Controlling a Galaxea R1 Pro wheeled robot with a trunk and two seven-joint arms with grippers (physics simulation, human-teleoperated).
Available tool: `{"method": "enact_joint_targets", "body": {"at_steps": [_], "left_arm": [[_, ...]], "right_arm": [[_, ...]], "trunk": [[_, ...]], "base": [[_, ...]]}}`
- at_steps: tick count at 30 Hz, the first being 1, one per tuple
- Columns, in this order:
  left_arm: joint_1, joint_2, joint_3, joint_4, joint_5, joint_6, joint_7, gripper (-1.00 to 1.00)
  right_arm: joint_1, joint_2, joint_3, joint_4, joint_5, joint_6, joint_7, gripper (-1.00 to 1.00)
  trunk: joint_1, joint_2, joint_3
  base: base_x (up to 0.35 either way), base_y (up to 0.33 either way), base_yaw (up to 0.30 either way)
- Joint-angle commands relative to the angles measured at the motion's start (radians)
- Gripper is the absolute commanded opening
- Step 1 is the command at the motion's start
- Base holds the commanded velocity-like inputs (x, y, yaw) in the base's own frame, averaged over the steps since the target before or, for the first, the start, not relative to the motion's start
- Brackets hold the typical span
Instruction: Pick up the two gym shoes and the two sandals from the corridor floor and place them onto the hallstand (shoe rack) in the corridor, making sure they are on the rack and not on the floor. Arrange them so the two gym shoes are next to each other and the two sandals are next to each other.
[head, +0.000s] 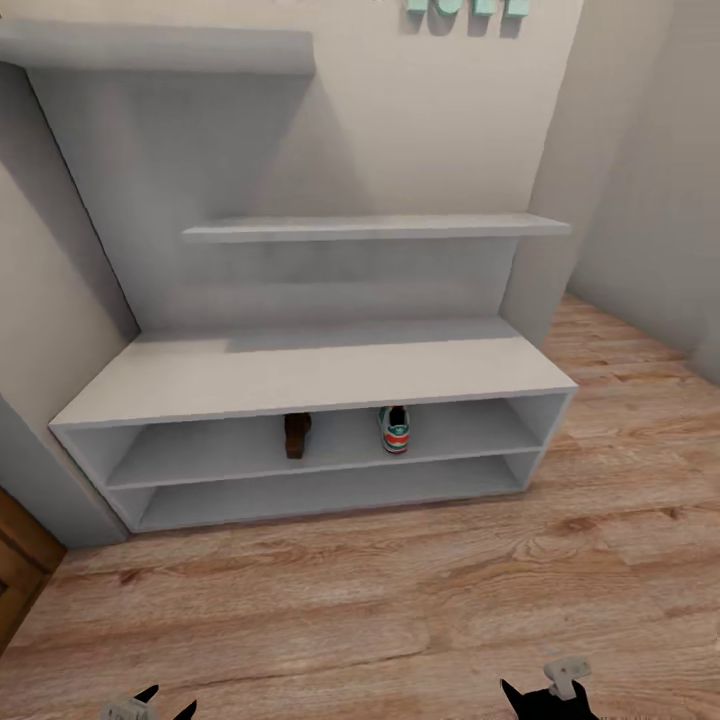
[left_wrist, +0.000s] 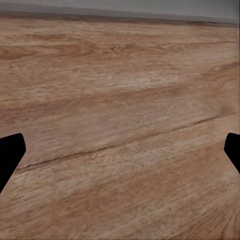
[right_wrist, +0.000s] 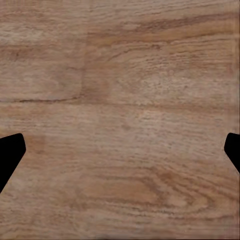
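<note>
1. The hallstand (head: 300, 375) stands against the wall, a pale grey bench with 2 open shelves below its top.
2. On the hallstand's upper open shelf sits 1 gym shoe (head: 394, 428), right of the shelf's middle, its end facing outward.
3. On the same shelf, left of the gym shoe and apart from it, sits 1 sandal (head: 297, 434), dark reddish-brown.
4. Above the hallstand's top hang 2 staggered wall shelves (head: 375, 228), with mint letters (head: 466, 8) higher on the wall.
5. The corridor floor (head: 400, 600) spreads in front of the hallstand.
6. The left gripper (left_wrist: 120, 155) is spread wide and holds nothing, wood planks beneath it.
7. The right gripper (right_wrist: 120, 155) is likewise spread wide, grasping nothing, over the floor.
</note>
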Motion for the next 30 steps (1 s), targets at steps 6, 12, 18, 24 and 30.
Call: {"method": "enact_joint_targets", "body": {"at_steps": [6, 12, 18, 24, 30], "left_arm": [[-0.001, -0.001, 0.006, 0.002, -0.004, -0.003, 0.015, 1.0], [-0.002, -0.001, 0.005, 0.002, -0.004, -0.004, 0.018, 1.0], [-0.002, -0.002, 0.005, 0.003, -0.007, -0.003, 0.018, 1.0], [-0.001, -0.003, 0.005, 0.003, -0.008, -0.004, 0.018, 1.0], [-0.002, -0.003, 0.003, 0.003, -0.009, -0.003, 0.018, 1.0]], "right_arm": [[-0.001, -0.002, -0.048, 0.002, -0.009, -0.002, 0.001, 1.0], [-0.001, -0.002, -0.057, 0.002, -0.009, -0.002, 0.0, 1.0], [-0.001, -0.004, -0.058, 0.002, -0.01, -0.002, 0.0, 1.0], [0.0, -0.011, -0.059, 0.002, -0.011, -0.002, 0.0, 1.0], [0.0, -0.014, -0.06, 0.002, -0.012, -0.002, 0.0, 1.0]], "trunk": [[0.0, 0.0, 0.001], [0.0, 0.0, 0.001], [0.0, 0.0, 0.001], [0.0, 0.0, 0.001], [0.019, -0.035, -0.015]], "base": [[0.0, 0.0, -0.283], [0.0, 0.0, -0.296], [0.0, 0.0, -0.3], [0.0, 0.0, -0.3], [0.0, 0.0, -0.3]]}}
